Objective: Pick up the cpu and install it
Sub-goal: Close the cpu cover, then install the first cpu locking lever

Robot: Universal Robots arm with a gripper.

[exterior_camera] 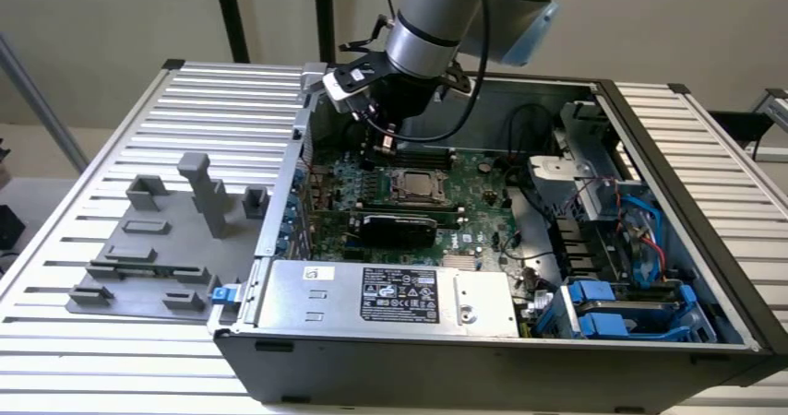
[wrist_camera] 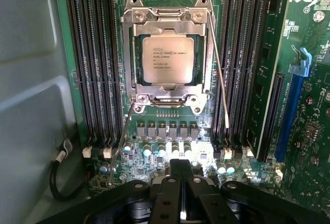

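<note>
The cpu (wrist_camera: 168,60), a silver-grey square chip with printed text, lies flat inside the metal-framed socket (wrist_camera: 133,53) on the green motherboard (wrist_camera: 304,146). In the exterior view the cpu (exterior_camera: 415,183) sits in the middle of the board inside the open computer case (exterior_camera: 493,378). My gripper (wrist_camera: 180,171) hangs above the board a little short of the socket, its dark fingers (wrist_camera: 192,185) pressed together with nothing between them. From outside, the gripper (exterior_camera: 384,144) points down over the board, just to the left of the socket.
Black memory slots (wrist_camera: 93,64) flank the socket on both sides, and thin lever wires (wrist_camera: 219,74) run beside it. A grey fixture plate with blocks (exterior_camera: 161,249) lies on the slatted table at the exterior view's left. The power supply (exterior_camera: 382,297), a graphics card (exterior_camera: 397,225) and cables (exterior_camera: 615,212) crowd the case.
</note>
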